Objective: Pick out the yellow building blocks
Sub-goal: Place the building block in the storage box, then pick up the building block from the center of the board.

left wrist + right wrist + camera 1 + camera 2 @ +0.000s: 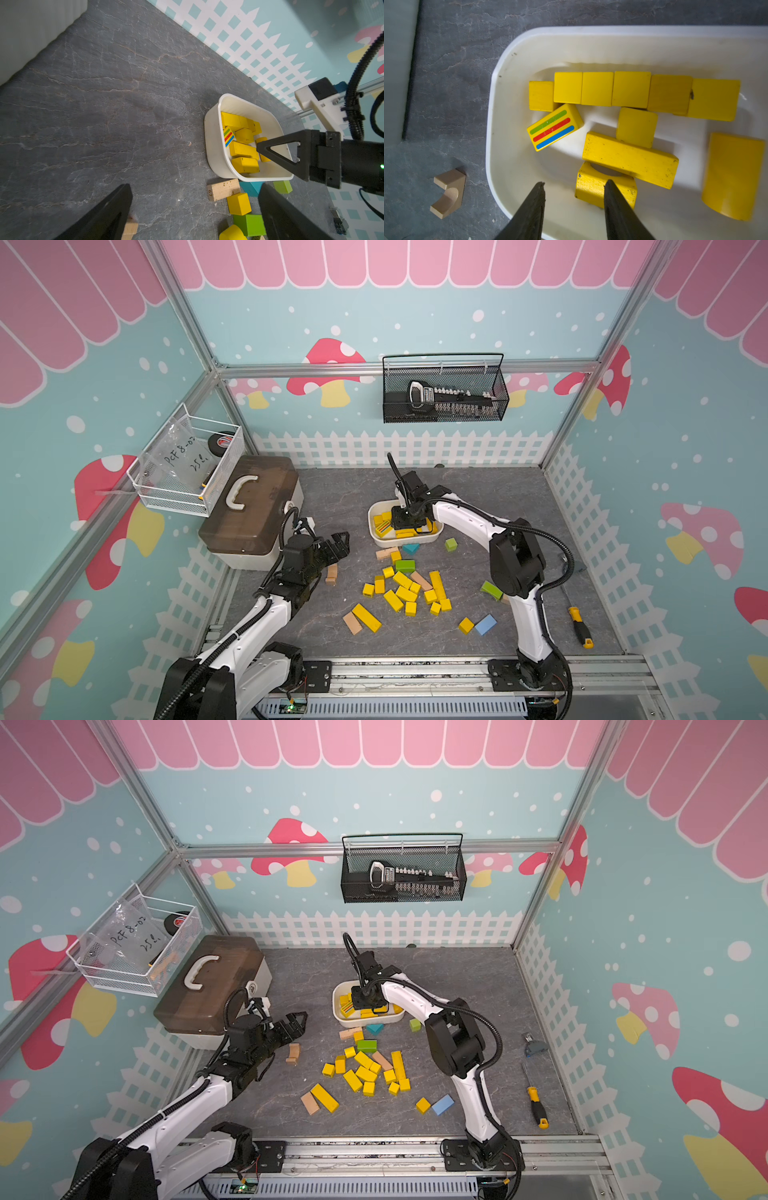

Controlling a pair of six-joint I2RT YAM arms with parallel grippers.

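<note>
Right arm is stretched over a white plastic tub [371, 526]; right hand [575, 182] is pointed down, released, gripping nothing. Left hand [343, 545] is held wide apart above the grey worktop [332, 497]. Yellow wooden building blocks [629, 160] are lodged in the tub; further yellow blocks [405, 593] are scattered mid-worktop among tan blocks [352, 623] and green blocks [405, 565].
</note>
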